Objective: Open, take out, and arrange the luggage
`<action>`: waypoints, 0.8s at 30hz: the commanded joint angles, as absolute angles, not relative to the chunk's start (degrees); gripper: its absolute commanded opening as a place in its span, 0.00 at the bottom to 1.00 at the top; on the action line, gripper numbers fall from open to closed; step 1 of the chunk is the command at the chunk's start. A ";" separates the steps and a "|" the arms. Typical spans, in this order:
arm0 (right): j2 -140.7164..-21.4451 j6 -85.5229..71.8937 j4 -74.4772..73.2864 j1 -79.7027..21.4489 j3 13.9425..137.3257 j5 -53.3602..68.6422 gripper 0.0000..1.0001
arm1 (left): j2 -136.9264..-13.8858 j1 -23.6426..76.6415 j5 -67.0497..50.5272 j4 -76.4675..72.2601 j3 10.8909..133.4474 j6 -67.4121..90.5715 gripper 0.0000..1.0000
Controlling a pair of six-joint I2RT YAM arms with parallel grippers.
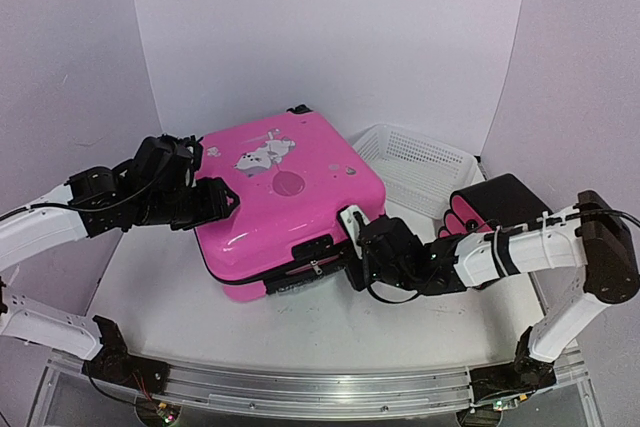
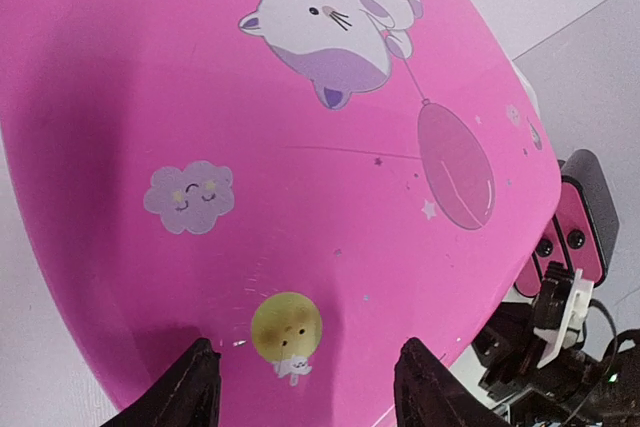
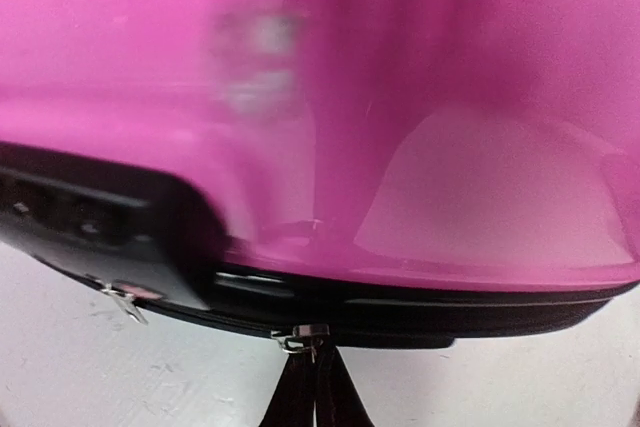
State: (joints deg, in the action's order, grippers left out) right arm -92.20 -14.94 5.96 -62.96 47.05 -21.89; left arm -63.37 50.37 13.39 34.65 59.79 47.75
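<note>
The bright-pink luggage (image 1: 285,187) lies flat on the table with its cat print up, and it looks closed. My left gripper (image 1: 228,203) is open and hovers low over the lid's left part. In the left wrist view its fingertips (image 2: 190,377) straddle a yellow sticker (image 2: 287,325) on the lid (image 2: 300,97). My right gripper (image 1: 348,259) is at the near right edge of the case. In the right wrist view it (image 3: 315,352) is shut on a metal zip pull (image 3: 308,333) on the black zip trim (image 3: 450,302), under the pink shell (image 3: 400,97).
A white mesh basket (image 1: 415,162) stands behind the case at the right. A stack of black cases with pink ends (image 1: 495,207) sits beside my right arm and shows in the left wrist view (image 2: 580,222). A second zip pull (image 3: 122,297) hangs further left on the trim.
</note>
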 commanded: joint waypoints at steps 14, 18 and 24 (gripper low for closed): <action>-93.55 -16.31 7.21 -62.39 51.01 -5.82 0.00 | -83.08 51.64 -2.06 49.93 98.07 23.21 0.99; -94.98 -16.84 7.03 -63.84 51.82 -6.18 0.00 | -96.74 49.99 -7.18 51.88 113.59 22.09 0.93; -97.91 -15.83 5.86 -67.02 54.01 -7.59 0.00 | -114.79 50.67 -9.08 52.49 135.86 16.16 0.81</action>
State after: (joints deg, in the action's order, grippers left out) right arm -95.33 -16.14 4.58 -63.88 50.78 -11.84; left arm -107.46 50.28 -6.46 50.48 124.22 22.11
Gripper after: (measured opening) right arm 0.005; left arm 0.828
